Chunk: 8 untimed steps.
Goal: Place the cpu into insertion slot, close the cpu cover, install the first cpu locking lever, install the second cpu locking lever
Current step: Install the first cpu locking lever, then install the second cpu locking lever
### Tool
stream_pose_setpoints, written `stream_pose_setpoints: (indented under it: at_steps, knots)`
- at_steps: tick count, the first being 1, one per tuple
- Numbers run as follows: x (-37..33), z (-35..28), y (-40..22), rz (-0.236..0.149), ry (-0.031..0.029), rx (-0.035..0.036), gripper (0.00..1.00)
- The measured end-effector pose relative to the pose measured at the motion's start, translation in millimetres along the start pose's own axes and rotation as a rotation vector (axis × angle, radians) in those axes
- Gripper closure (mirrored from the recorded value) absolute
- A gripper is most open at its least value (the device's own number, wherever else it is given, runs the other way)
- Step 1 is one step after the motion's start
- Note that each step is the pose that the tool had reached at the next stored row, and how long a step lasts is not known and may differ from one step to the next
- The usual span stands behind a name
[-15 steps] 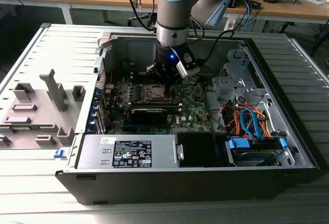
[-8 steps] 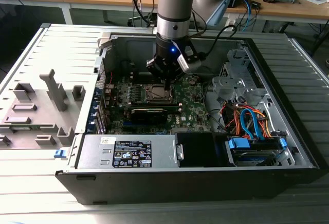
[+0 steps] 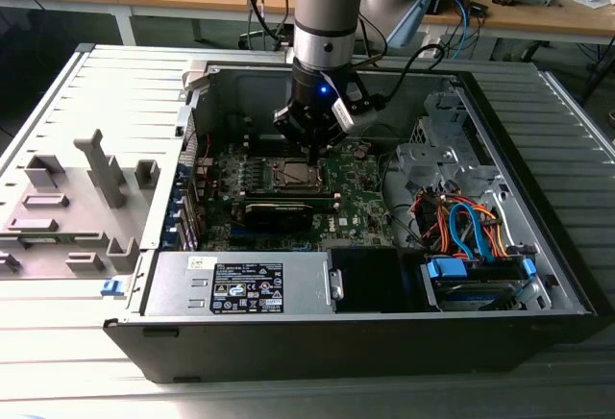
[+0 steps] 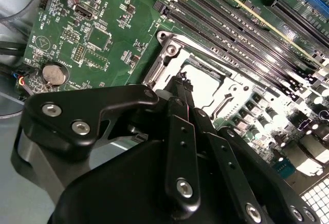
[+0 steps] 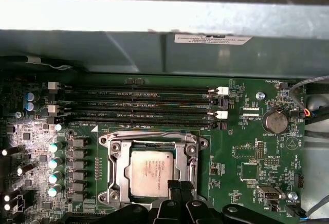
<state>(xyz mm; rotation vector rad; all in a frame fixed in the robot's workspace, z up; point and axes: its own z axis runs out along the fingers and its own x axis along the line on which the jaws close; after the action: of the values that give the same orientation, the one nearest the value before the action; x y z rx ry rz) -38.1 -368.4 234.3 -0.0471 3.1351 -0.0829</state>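
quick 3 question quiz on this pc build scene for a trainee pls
1. True or false: the cpu shows through the window of the cover.
2. The cover is: A raised upright; B down flat around the cpu; C lying on the memory slots.
3. Fill in: the hand is nearest the ___.
Key: 1 true; 2 B; 3 cover.

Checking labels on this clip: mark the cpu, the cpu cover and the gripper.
cpu [image 5: 151, 171], first wrist view, middle of its light top face.
cpu cover [image 5: 119, 168], first wrist view, silver frame strip beside the chip.
gripper [image 4: 181, 82], second wrist view, tips of the black fingers above the socket.
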Motion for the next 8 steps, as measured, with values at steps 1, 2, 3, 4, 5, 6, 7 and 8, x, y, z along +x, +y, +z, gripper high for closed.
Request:
stream_pose_setpoints:
  at_steps: [1, 2, 3, 4, 5, 6, 7, 8]
  knots:
    - [0.0, 0.0, 0.0, 0.000, 0.0000, -0.0001, 0.89]
    - [0.0, 0.0, 0.0, 0.000, 0.0000, -0.0001, 0.89]
    - [0.0, 0.0, 0.0, 0.000, 0.0000, -0.0001, 0.89]
    - [0.0, -0.2, -0.9, 0.000, 0.0001, 0.0004, 0.89]
    - [0.1, 0.2, -3.8, 0.000, 0.0000, -0.0003, 0.89]
    - [0.2, 0.4, -8.1, 0.000, 0.0000, -0.0010, 0.89]
    - [0.4, 0.6, -11.6, 0.000, -0.0001, -0.0019, 0.89]
    - [0.4, 0.7, -14.4, 0.000, -0.0001, -0.0028, 0.89]
